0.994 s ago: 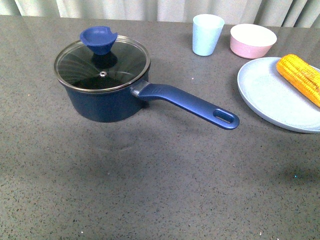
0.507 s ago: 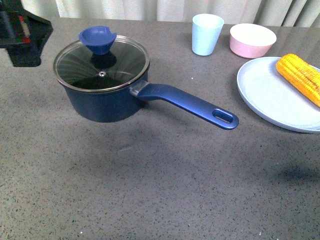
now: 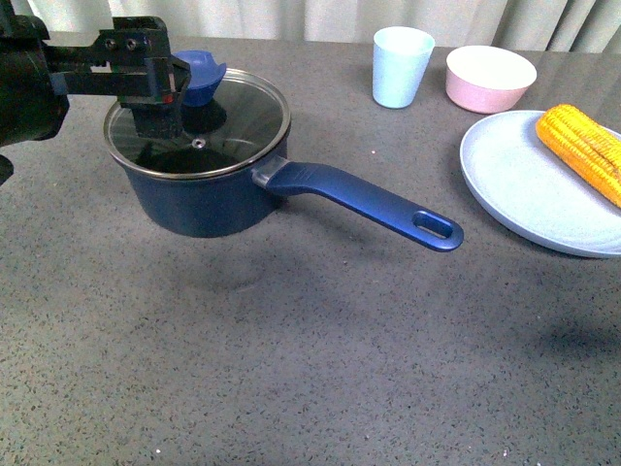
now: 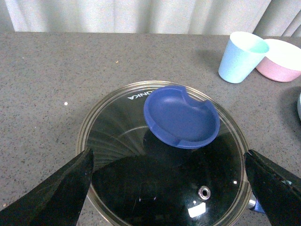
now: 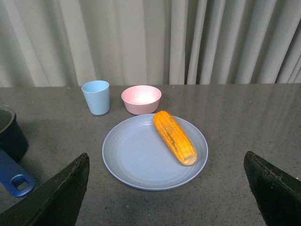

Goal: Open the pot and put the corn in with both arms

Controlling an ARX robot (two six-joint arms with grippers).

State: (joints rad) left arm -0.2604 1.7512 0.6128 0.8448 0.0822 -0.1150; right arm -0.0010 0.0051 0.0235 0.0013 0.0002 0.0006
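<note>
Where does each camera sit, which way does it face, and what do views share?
Front: on the robot's body, looking across the table at the pot, cup, bowl and corn on its plate; left gripper shows over the lid.
Left wrist: on the left arm, looking down at the lid's knob; open fingers frame it.
Right wrist: on the right arm, facing corn and curtain; right gripper open.
Shared: cup and bowl, all three.

Soft, even light, sharp focus throughout. Under the left gripper the glass lid carries small white glints; the pot throws a faint shadow on the counter.
</note>
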